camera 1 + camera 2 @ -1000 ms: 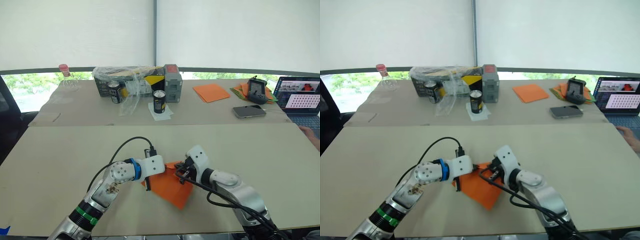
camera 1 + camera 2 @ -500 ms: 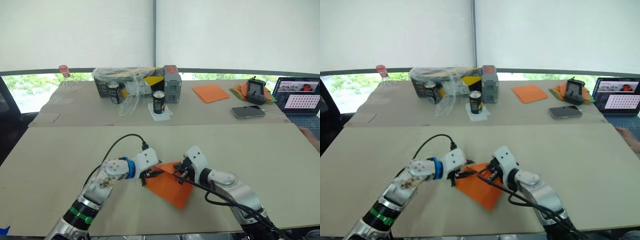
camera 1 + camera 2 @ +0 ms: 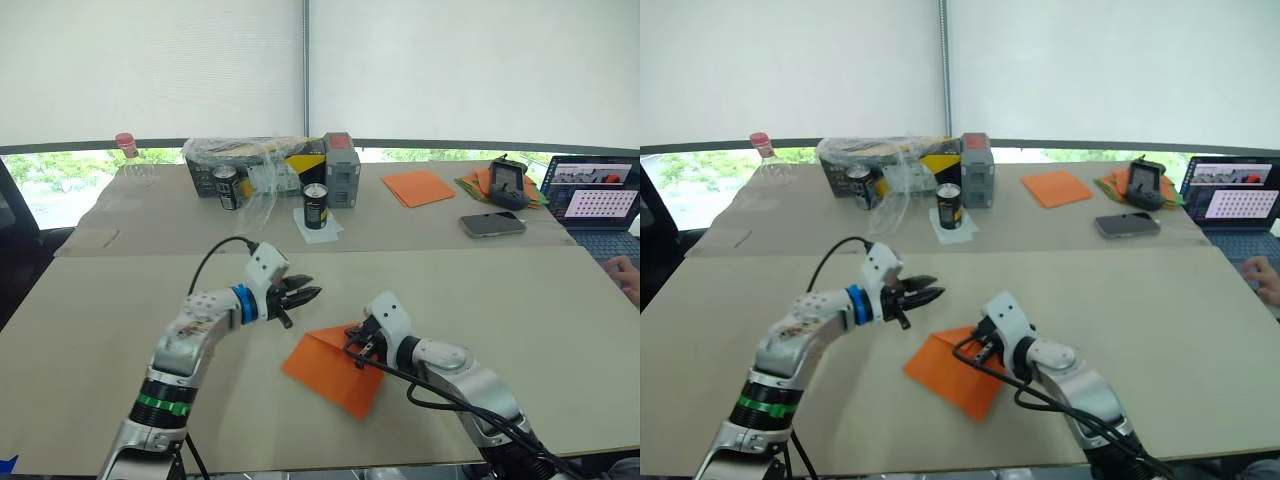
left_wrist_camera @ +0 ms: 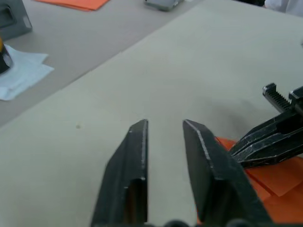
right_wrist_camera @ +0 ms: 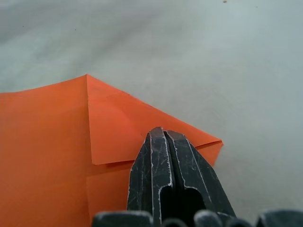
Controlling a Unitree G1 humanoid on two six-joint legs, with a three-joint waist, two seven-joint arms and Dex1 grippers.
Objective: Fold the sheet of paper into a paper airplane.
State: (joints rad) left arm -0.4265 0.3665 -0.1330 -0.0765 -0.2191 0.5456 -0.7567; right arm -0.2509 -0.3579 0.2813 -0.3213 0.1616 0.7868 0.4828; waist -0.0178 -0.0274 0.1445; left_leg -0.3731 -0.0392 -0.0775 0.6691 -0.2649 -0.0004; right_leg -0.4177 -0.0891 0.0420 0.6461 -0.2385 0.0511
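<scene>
Left eye view: the sheet of paper (image 3: 335, 367) lies folded on the near table (image 3: 500, 290); the right gripper (image 3: 354, 345) presses on its corner, and the left gripper (image 3: 305, 292) hangs above the table, fingers apart.
Right wrist view: its fingers (image 5: 163, 161) are together on the folded flap.
Left wrist view: its fingers (image 4: 135, 156) are parted, empty.

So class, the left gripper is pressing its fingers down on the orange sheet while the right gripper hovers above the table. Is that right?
No, the arms are swapped. The right gripper presses its closed fingers on the sheet of paper, as the right wrist view shows, while the left gripper hovers above the table.
</scene>
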